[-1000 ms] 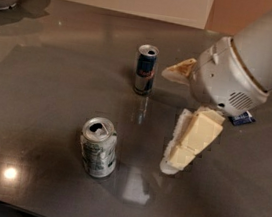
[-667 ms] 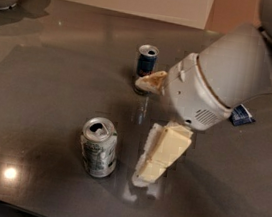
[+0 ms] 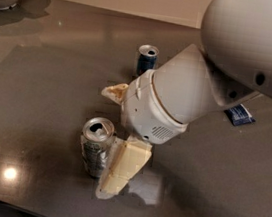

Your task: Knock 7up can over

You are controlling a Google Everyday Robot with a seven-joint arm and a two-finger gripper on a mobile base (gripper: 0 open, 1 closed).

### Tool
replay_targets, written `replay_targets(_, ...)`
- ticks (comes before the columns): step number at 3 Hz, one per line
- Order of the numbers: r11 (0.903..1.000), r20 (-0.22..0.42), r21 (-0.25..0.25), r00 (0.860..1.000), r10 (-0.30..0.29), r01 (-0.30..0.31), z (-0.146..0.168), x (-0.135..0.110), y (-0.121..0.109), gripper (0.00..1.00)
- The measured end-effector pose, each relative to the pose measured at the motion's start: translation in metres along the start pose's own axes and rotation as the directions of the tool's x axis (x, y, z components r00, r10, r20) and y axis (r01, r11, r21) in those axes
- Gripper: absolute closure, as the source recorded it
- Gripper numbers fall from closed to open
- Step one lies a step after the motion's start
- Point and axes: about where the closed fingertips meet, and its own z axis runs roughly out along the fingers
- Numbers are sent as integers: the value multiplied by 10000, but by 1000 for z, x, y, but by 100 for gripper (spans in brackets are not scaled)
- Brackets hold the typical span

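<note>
7up can [image 3: 95, 149] upright, axis vert.; gripper [image 3: 108, 141] alongside.

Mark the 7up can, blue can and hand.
7up can [image 3: 93, 154], camera view, side wall.
blue can [image 3: 145, 64], camera view, side wall.
hand [image 3: 110, 141], camera view, midway between its open fingertips, right beside the 7up can.

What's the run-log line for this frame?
short silver-green aluminium 7up can: upright, not yet tipped | tool: open, low over table, one finger alongside the can
</note>
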Motion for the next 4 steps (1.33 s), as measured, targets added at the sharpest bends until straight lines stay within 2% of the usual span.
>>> replay_targets(1, 9998, 231, -180, 9997, 6, -1, 14, -4, 0, 0)
replay_targets(3, 9981, 430, -486, 9982, 408, -387, 24, 3, -4, 0)
replay_targets(4, 9968, 485, -531, 9968, 630, -604, 24, 7, -10, 18)
